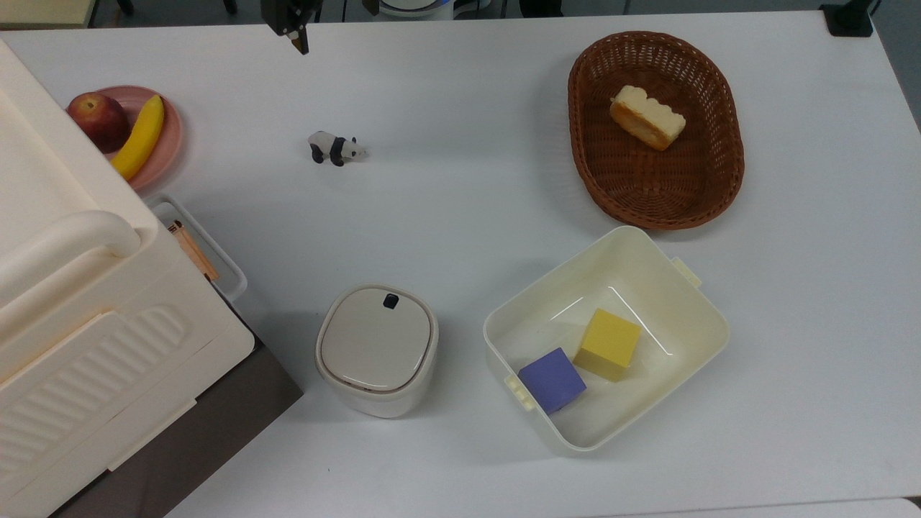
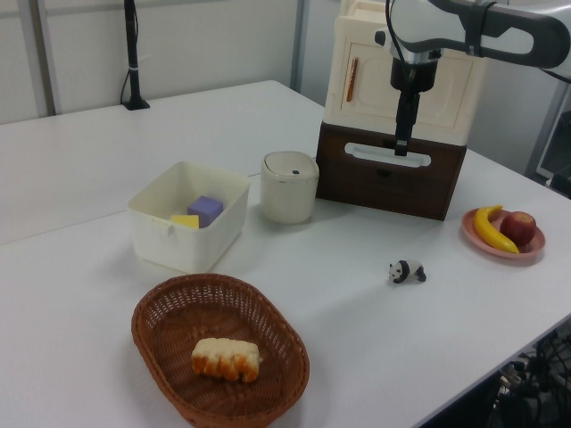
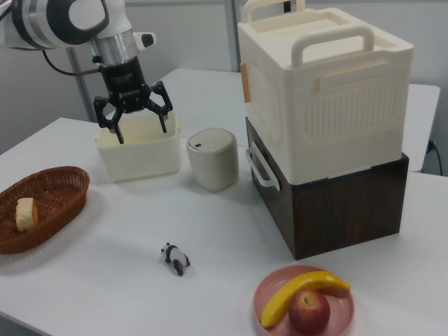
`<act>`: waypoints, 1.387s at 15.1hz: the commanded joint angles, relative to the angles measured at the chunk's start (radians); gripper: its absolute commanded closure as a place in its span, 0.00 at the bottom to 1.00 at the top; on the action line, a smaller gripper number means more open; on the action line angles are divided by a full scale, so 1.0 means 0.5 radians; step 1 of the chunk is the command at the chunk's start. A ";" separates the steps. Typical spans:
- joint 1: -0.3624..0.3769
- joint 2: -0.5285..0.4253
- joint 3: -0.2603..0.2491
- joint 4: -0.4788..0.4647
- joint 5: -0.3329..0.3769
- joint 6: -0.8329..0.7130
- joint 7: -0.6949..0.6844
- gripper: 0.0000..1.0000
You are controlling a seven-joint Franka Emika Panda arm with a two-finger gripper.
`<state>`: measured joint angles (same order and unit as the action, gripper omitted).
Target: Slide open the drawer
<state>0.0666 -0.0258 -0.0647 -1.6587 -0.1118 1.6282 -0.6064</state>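
- The gripper is seen in the right view held high above the table, pointing down, its two fingers spread wide with nothing between them.
- In the top view, the gripper is found at the far edge, well apart from the drawer.
- The drawer is set in the dark brown cabinet at the top view's left, beneath the cream ribbed box; its front panel sits flush with the cabinet in the right view.
- The white loop handle is seen projecting from the drawer front, untouched.
- A lidded cream canister is placed just beside the cabinet, and a cream tub with a purple cube and a yellow cube stands to the top view's right of it.
- A toy panda is left on the open table surface.
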 commanded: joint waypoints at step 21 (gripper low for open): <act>-0.066 0.374 -0.009 0.035 -0.120 0.628 -0.352 0.00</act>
<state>0.0304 0.1730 -0.0679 -1.6338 -0.1666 1.9292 -0.7787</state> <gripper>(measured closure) 0.000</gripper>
